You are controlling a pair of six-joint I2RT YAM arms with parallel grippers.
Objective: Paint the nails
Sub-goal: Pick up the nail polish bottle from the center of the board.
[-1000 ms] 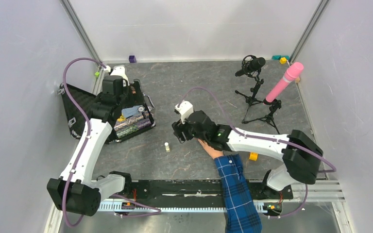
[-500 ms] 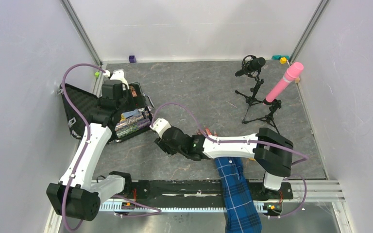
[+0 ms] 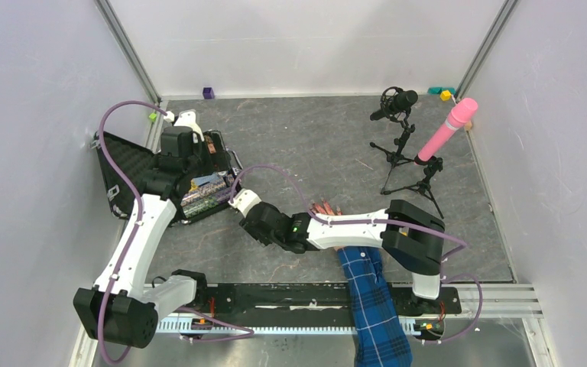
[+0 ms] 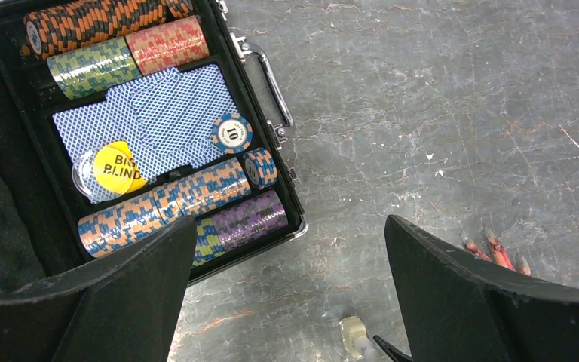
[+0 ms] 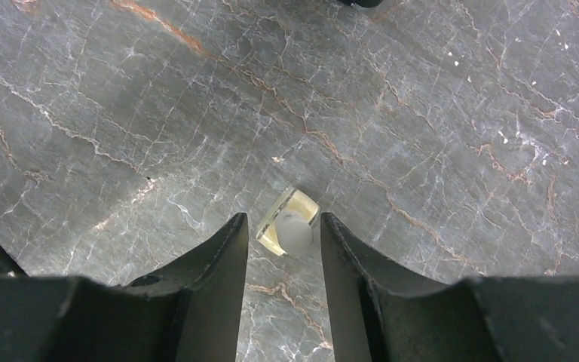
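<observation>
Stage: early, I judge; cap on, painting all ahead | right gripper (image 5: 283, 220) unclenched, jaws flanking the small bottle (image 5: 290, 230), not clamped | left gripper (image 4: 290, 220) spread wide, empty | nails (image 4: 490, 246), pinkish, on the table, hand (image 3: 325, 208) partly under my right arm

Blue plaid sleeve (image 3: 372, 302); dark-pink nails (image 4: 495, 253); grey marbled table (image 3: 306, 138) (rust-veined).
</observation>
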